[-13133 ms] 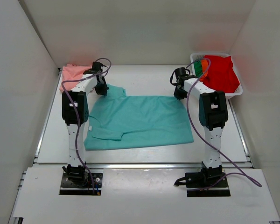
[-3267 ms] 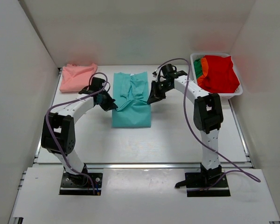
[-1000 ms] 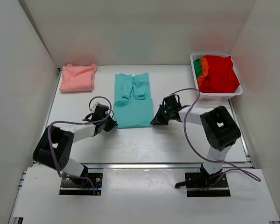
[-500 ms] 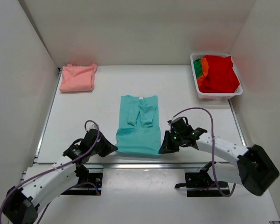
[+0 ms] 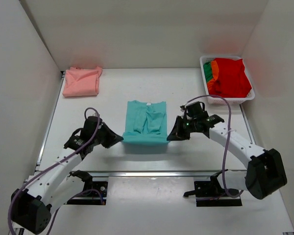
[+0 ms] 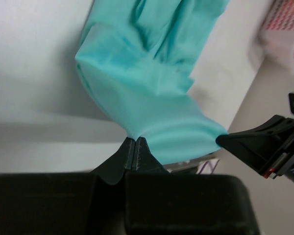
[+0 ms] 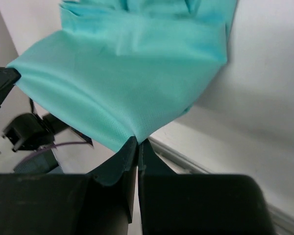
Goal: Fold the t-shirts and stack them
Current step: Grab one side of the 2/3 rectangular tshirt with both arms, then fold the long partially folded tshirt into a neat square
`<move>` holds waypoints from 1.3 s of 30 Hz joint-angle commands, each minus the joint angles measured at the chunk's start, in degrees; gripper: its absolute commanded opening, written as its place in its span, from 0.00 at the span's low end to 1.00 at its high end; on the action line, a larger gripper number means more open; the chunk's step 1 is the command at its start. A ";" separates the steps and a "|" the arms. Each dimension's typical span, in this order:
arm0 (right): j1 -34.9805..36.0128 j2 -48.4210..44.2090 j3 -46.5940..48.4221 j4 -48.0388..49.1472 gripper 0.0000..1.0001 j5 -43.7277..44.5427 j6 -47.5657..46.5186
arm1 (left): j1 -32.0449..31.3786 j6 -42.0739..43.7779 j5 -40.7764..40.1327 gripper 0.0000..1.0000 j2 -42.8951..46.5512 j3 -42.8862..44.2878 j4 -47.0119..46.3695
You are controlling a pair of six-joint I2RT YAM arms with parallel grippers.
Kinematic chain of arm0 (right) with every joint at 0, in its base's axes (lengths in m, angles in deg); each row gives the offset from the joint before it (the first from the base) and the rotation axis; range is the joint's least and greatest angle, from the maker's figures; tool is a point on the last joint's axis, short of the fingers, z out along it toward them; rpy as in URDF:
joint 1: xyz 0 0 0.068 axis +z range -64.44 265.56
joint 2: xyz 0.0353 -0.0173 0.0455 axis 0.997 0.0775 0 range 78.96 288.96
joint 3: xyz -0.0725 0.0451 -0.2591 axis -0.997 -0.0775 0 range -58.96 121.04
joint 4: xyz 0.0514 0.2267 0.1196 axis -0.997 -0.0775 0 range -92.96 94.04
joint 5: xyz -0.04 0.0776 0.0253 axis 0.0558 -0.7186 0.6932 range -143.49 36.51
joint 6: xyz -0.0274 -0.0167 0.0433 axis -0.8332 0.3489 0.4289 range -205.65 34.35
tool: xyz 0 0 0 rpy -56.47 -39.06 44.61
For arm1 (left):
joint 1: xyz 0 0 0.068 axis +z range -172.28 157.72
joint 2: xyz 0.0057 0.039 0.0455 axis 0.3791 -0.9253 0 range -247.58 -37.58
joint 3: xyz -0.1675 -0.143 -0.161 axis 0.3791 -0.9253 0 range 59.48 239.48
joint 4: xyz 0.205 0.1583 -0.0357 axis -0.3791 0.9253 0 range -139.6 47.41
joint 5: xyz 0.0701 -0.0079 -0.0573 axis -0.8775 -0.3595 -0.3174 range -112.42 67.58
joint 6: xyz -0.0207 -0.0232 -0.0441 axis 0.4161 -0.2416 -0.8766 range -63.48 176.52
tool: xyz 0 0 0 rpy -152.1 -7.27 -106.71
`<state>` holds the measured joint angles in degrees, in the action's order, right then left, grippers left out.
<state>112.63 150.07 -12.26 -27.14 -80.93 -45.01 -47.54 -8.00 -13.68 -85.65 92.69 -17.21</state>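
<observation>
The teal t-shirt is folded into a narrow strip at the table's middle, its near hem lifted. My left gripper is shut on the hem's left corner. My right gripper is shut on the hem's right corner. Both hold the hem stretched between them above the table. A folded salmon pink t-shirt lies at the back left. A red t-shirt fills the white basket at the back right, with green and orange cloth at its left side.
White walls close in the left, back and right sides. A metal rail runs along the table's near edge, just in front of the raised hem. Purple cables loop from both arms.
Both grippers pulled the teal shirt toward the near edge, then lifted its near hem and carried it back away from the edge. The shirt now looks shorter.
</observation>
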 commanded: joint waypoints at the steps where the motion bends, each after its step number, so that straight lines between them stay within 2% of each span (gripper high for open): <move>1: -3.94 4.20 8.31 -4.23 0.00 -1.56 -5.83 | 6.43 2.55 2.42 0.00 -5.07 4.66 -4.59; 3: -5.62 8.76 14.53 -5.11 0.00 -1.91 -7.76 | 8.29 3.86 3.05 0.00 -10.16 10.35 -7.32; 6: -8.70 14.65 20.17 -4.60 0.00 -3.23 -8.65 | 7.77 6.67 2.69 0.00 -20.46 18.09 -9.17; 13: -13.44 32.40 34.75 2.07 0.00 -5.95 -8.74 | 9.61 6.42 1.03 0.05 -41.63 28.48 -17.95; 14: -13.79 36.16 36.52 2.87 0.00 -5.61 -9.26 | 10.22 6.85 0.50 0.15 -44.53 30.31 -18.40; 15: -13.97 39.94 40.10 3.75 0.06 -5.08 -9.70 | 11.44 6.77 -0.03 0.32 -47.26 31.64 -19.97; 17: -14.85 45.06 46.10 5.85 0.22 -5.43 -10.50 | 13.12 7.29 -1.96 0.38 -49.47 32.35 -24.80; 19: -16.43 49.11 51.10 8.58 0.40 -5.87 -9.54 | 15.92 7.56 -3.72 0.62 -50.36 31.92 -34.79; 22: -17.22 50.09 54.81 10.08 0.45 -4.82 -9.79 | 18.04 9.13 -3.11 0.60 -51.85 34.36 -36.34; 24: -17.57 49.30 55.60 9.39 0.49 -4.46 -9.71 | 18.40 10.45 -0.92 0.51 -52.21 34.81 -35.02; 25: -17.49 48.52 55.26 8.77 0.50 -3.85 -10.49 | 18.23 11.33 0.22 0.40 -51.86 34.90 -33.36; 26: -17.84 47.64 54.91 8.24 0.52 -3.67 -11.28 | 17.62 12.03 1.63 0.35 -51.77 34.21 -32.39; 27: -17.75 47.11 54.30 6.50 0.53 -2.89 -11.90 | 17.26 13.61 1.73 0.34 -51.25 33.24 -28.99; 28: -17.49 46.23 53.77 5.61 0.53 -3.14 -12.86 | 16.30 15.80 2.60 0.36 -50.63 32.19 -28.26; 29: -17.92 45.00 52.11 5.17 0.54 -2.62 -13.39 | 15.68 18.08 2.69 0.44 -50.37 31.22 -26.51; 30: -18.02 44.12 49.92 5.08 0.54 -2.79 -13.22 | 14.46 19.24 2.17 0.47 -49.41 30.34 -25.45; 32: -18.02 40.70 45.71 5.34 0.54 -2.53 -14.36 | 11.65 21.70 -0.37 0.53 -48.61 27.54 -22.90; 33: -18.02 38.34 43.15 5.86 0.54 -1.92 -14.45 | 10.50 23.45 -1.77 0.61 -48.34 26.48 -22.02; 34: -18.10 37.53 41.82 6.21 0.55 -2.35 -14.63 | 10.14 24.42 -2.14 0.64 -48.43 26.21 -21.57; 39: -18.72 31.20 33.30 7.80 0.54 -2.44 -14.45 | 7.59 27.85 -3.71 0.67 -52.46 28.56 -17.81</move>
<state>94.57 185.59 23.45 -21.17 -83.99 -57.93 -39.36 15.30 -14.73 -137.67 118.92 -38.46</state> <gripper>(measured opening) 0.540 0.661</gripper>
